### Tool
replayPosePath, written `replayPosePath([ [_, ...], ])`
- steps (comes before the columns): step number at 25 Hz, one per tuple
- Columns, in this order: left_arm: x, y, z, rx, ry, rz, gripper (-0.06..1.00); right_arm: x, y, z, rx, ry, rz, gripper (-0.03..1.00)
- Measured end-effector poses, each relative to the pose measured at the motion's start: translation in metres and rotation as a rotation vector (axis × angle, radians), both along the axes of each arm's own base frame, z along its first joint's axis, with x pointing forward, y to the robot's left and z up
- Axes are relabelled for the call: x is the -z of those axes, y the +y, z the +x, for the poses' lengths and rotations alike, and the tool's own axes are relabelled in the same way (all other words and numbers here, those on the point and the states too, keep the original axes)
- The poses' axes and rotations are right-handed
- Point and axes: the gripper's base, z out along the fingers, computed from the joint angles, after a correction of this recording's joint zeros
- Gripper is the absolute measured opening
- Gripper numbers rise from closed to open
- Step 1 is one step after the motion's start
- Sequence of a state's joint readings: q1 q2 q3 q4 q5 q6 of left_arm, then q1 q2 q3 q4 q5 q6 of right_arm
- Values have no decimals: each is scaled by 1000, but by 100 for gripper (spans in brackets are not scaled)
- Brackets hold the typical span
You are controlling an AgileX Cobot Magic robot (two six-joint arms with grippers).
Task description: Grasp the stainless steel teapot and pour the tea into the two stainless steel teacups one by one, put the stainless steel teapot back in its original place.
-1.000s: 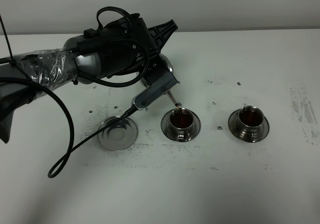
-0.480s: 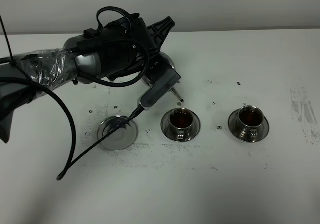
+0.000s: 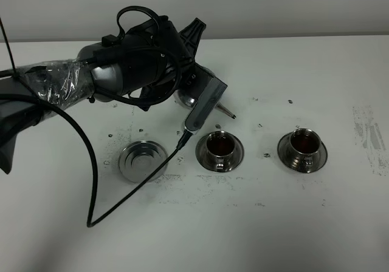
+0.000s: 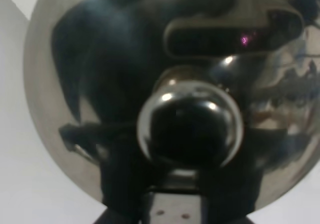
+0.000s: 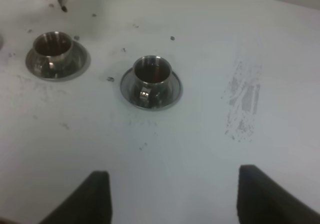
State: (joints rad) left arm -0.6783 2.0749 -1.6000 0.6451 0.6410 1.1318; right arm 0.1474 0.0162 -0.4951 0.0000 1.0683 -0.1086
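My left gripper [image 3: 188, 71] is shut on the stainless steel teapot [image 3: 187, 95] and holds it in the air behind the left teacup [image 3: 219, 147]. The thin spout [image 3: 226, 110] points right and down, clear of that cup. The right teacup [image 3: 302, 146] stands on its saucer further right. Both cups hold dark tea. The empty round saucer with a raised centre ring [image 3: 143, 160] lies left of the cups. The left wrist view is filled by the teapot's domed lid and knob [image 4: 190, 124]. My right gripper [image 5: 180, 199] is open, well short of the cups [image 5: 151, 76].
A black cable [image 3: 130, 187] hangs from the left arm and trails over the table in front of the empty saucer. Dark specks and a grey smudge [image 3: 368, 135] mark the white tabletop. The wall runs along the far edge.
The left wrist has turned the teapot back towards upright. The spout has lifted up and away from the left cup and no longer pours. The cable has swung forward.
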Motion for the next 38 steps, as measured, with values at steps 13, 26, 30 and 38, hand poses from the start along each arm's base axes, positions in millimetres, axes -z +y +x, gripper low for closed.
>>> replayPosePath([
  [13,-32,24,-13,-972,30,-644,17,0,0,0,0,0,0,52],
  [26,29,22,-6,-1111,187,-566,17,0,0,0,0,0,0,52],
  [30,41,20,-4,-1114,202,-555,17,0,0,0,0,0,0,52],
  [38,48,19,-3,-1122,217,-556,17,0,0,0,0,0,0,52],
])
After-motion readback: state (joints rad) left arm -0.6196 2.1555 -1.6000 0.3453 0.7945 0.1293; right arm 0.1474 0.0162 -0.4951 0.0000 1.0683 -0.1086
